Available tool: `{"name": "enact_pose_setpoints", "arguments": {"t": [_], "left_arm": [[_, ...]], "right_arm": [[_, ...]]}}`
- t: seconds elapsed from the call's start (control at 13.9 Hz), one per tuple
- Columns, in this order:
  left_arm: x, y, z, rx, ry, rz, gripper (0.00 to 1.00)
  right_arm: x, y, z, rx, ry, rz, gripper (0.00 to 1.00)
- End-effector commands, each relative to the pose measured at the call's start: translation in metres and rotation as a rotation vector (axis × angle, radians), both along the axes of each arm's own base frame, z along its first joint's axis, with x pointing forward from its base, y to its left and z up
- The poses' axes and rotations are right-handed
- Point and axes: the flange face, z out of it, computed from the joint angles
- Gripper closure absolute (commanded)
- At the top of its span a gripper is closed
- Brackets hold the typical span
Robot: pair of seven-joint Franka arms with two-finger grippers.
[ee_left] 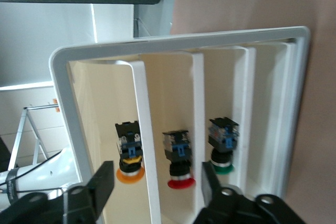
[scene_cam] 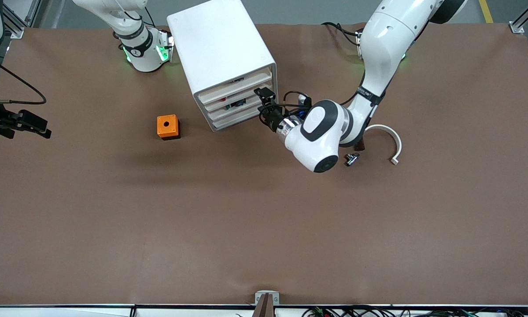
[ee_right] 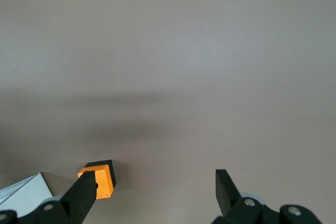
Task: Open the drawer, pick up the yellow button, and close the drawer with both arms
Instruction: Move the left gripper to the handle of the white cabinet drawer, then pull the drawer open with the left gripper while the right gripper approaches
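Note:
The white cabinet (scene_cam: 219, 48) stands toward the robots' side of the table, with all its drawers pushed in. In the left wrist view the top drawer (ee_left: 144, 129) holds the button (ee_left: 129, 162), with its orange-yellow cap. My left gripper (scene_cam: 264, 105) is at the cabinet's front. It is open (ee_left: 156, 184), one finger (ee_left: 102, 182) beside the button's cap and the other outside the second drawer. My right gripper (scene_cam: 41, 127) waits open over bare table at the right arm's end, with nothing between its fingers (ee_right: 84, 192).
A red-capped button (ee_left: 180, 170) and a green-capped one (ee_left: 222, 157) lie in the lower drawers. An orange cube (scene_cam: 168, 127) with a round hole sits beside the cabinet. By the left arm lie a white curved strip (scene_cam: 389, 141) and a small dark button (scene_cam: 352, 158).

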Motion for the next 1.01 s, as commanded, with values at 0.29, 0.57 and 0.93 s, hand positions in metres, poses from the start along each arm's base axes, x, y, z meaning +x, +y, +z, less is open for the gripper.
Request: {"name": "enact_pose_setpoints", "arguments": {"t": [0.29,0.57,0.93], "left_arm": [[-0.036,-0.040,-0.016,0.003,0.085,-0.039,0.47],[-0.041,-0.044,-0.016,0.014,0.091,-0.045,0.87],[-0.038,-0.042,-0.024,0.014,0.091,-0.044,1.00]], "right_arm": [[0.016,-0.015,-0.031,-0.006,0.058,-0.015,0.00],[0.017,-0.001,-0.031,-0.013,0.063,-0.073,0.00],[0.014,0.048,-0.031,-0.017,0.096,-0.366,0.00]]}}
